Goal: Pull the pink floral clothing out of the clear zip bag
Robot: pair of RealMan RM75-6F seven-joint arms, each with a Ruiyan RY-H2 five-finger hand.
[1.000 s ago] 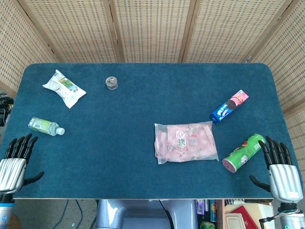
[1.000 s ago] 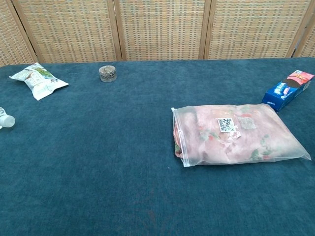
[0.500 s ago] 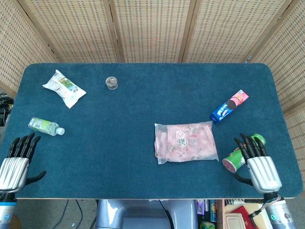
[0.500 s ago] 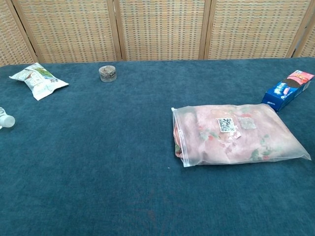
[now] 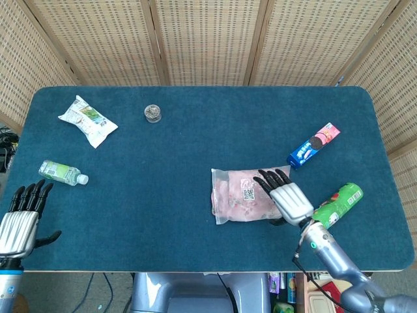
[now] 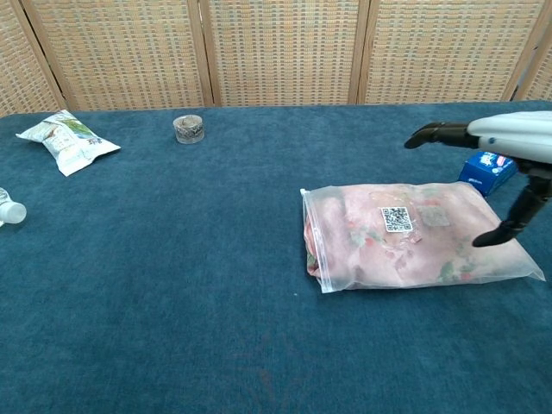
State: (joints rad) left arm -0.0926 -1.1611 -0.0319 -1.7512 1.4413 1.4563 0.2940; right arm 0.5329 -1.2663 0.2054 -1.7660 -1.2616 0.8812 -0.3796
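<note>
**Right hand spread above the zip bag**

The right hand [image 5: 287, 197] hangs over the right part of the zip bag [image 5: 251, 195], fingers [image 5: 266, 178] spread and pointing toward the far side of the table [image 5: 195, 143]. It holds nothing. In the chest view the hand [image 6: 509, 138] sits clearly above the bag [image 6: 405, 237], with the thumb [image 6: 509, 226] reaching down toward the bag's right end; whether the thumb tip touches the plastic cannot be told.

The bag lies flat on the table, right of centre and toward the near edge. The pink floral clothing [image 6: 379, 241] is mostly inside it, under a QR label [image 6: 396, 218], but pokes out a little at the left end. The bag's zip strip runs along its left end.

The left hand [image 5: 19, 218] rests at the near left corner of the table, fingers extended and apart, empty, well apart from the bag.

A green can [image 5: 337, 205] lies on its side just right of the right hand. A blue and pink cookie box [image 5: 313, 145] lies beyond the bag to the right. On the left side are a bottle [image 5: 62, 173], a snack bag [image 5: 87, 120] and a small round tin [image 5: 153, 113].
</note>
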